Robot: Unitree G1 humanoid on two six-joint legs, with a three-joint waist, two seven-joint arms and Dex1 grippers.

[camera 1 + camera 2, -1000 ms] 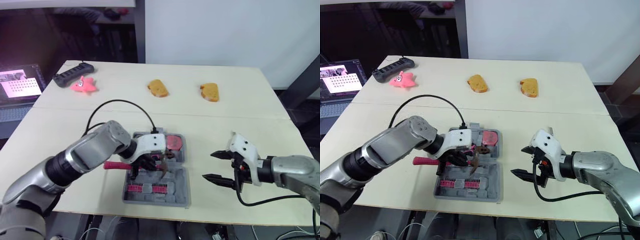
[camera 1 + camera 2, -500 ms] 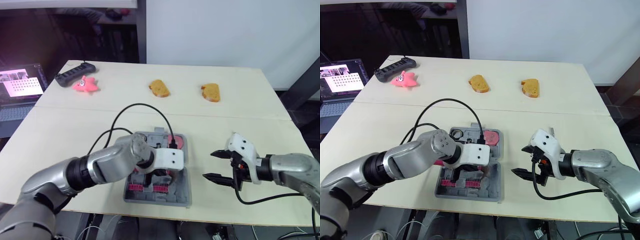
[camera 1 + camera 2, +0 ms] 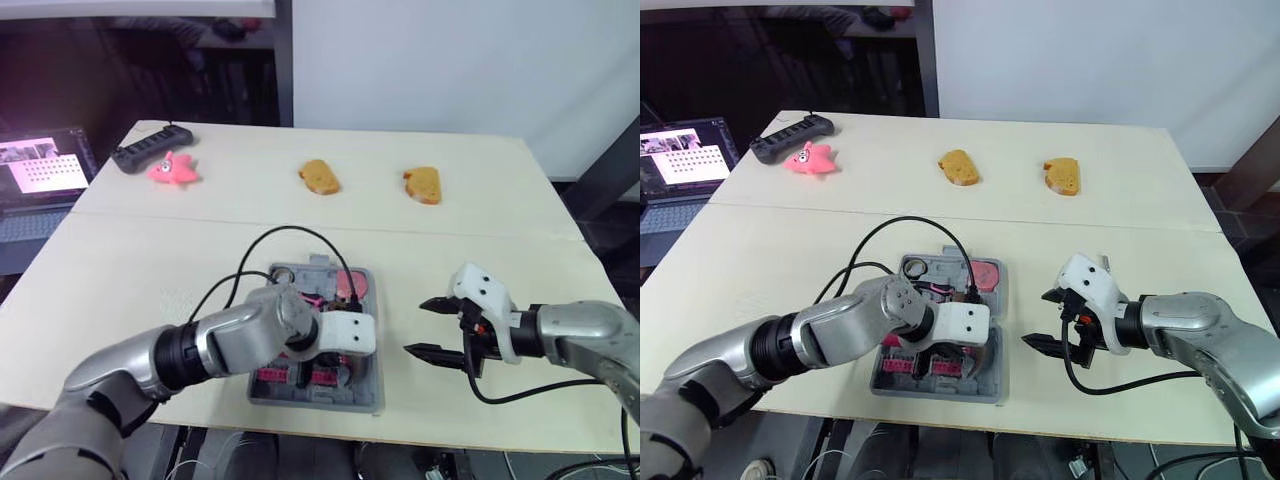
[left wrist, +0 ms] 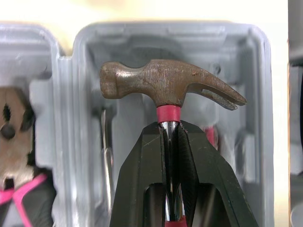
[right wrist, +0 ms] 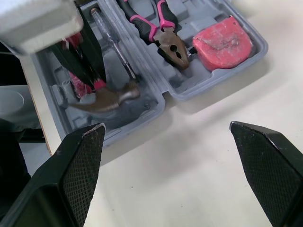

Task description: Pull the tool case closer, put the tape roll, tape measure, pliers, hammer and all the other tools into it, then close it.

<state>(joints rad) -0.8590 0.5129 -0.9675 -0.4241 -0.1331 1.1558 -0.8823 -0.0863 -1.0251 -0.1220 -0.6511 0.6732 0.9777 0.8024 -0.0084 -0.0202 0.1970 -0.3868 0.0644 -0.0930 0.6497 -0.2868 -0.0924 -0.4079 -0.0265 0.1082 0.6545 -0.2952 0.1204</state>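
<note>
The grey tool case (image 3: 364, 398) lies open near the table's front edge. My left gripper (image 4: 171, 130) is shut on the hammer's silver shaft, just below the rusty head (image 4: 165, 85). It holds the head over the moulded recess in the case's near half. The hammer (image 5: 106, 97) also shows in the right wrist view, low in that recess. Pink-handled pliers (image 5: 163, 33), a red tape measure (image 5: 222, 42) and a screwdriver (image 5: 113, 42) lie in the case. My right gripper (image 3: 413, 327) stands open above the table, just right of the case, with nothing in it.
Two pieces of bread (image 3: 319, 176) (image 3: 421, 185) lie at the back middle. A pink toy (image 3: 170, 169) and a black power strip (image 3: 148, 150) sit at the back left. A laptop screen (image 3: 40, 165) stands beyond the table's left edge. A black cable (image 3: 290, 235) loops over the case.
My left gripper swung the hammer round from lying sideways over the case's left side, then lowered its head into the near half. My right gripper has barely moved.
</note>
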